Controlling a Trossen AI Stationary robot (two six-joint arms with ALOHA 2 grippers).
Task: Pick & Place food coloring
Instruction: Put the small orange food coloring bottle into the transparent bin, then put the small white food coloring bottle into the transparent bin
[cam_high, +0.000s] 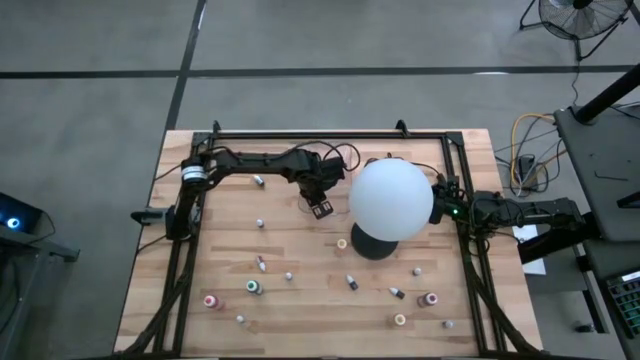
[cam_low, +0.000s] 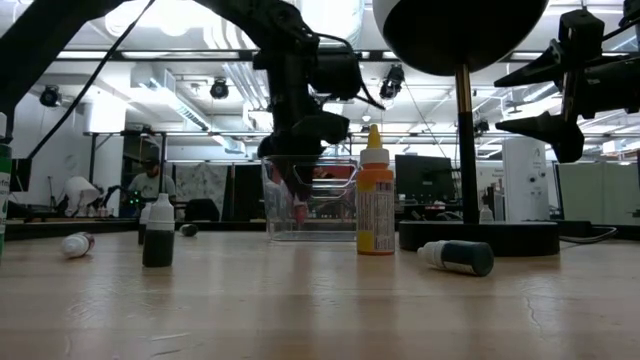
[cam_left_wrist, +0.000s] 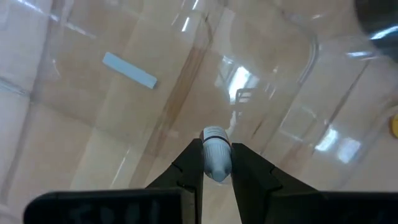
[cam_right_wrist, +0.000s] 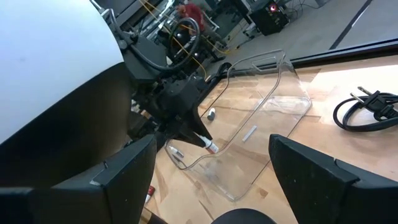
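My left gripper (cam_high: 321, 208) reaches toward the table's middle and is shut on a tiny food coloring bottle (cam_left_wrist: 216, 157) with a white cap. It hangs inside the clear plastic tray (cam_right_wrist: 267, 118), as the low view shows (cam_low: 298, 195). My right gripper (cam_right_wrist: 212, 163) is open and waits beside the white globe (cam_high: 390, 198), on the table's right (cam_high: 438, 200). Other food coloring bottles stand or lie on the wood: a yellow one (cam_low: 375, 205), a dark one (cam_low: 158, 238), a green one (cam_high: 254, 287), and red ones (cam_high: 210, 300). My left gripper pinches the bottle's body (cam_left_wrist: 216, 167) between its two fingers. The white-capped end (cam_left_wrist: 214, 135) points back toward the palm. The fingers come slanting down from above. The bottle points up along the fingers and looks lifted clear of the tray's floor.
The globe's black base (cam_high: 372, 245) and stem (cam_low: 464, 140) stand right of the tray. A black cable (cam_right_wrist: 367, 106) lies near the table's far right. A dark bottle (cam_low: 457, 257) lies by the base. Frame rails (cam_high: 190, 270) run along the table's sides. People sit in the room beyond (cam_low: 150, 185).
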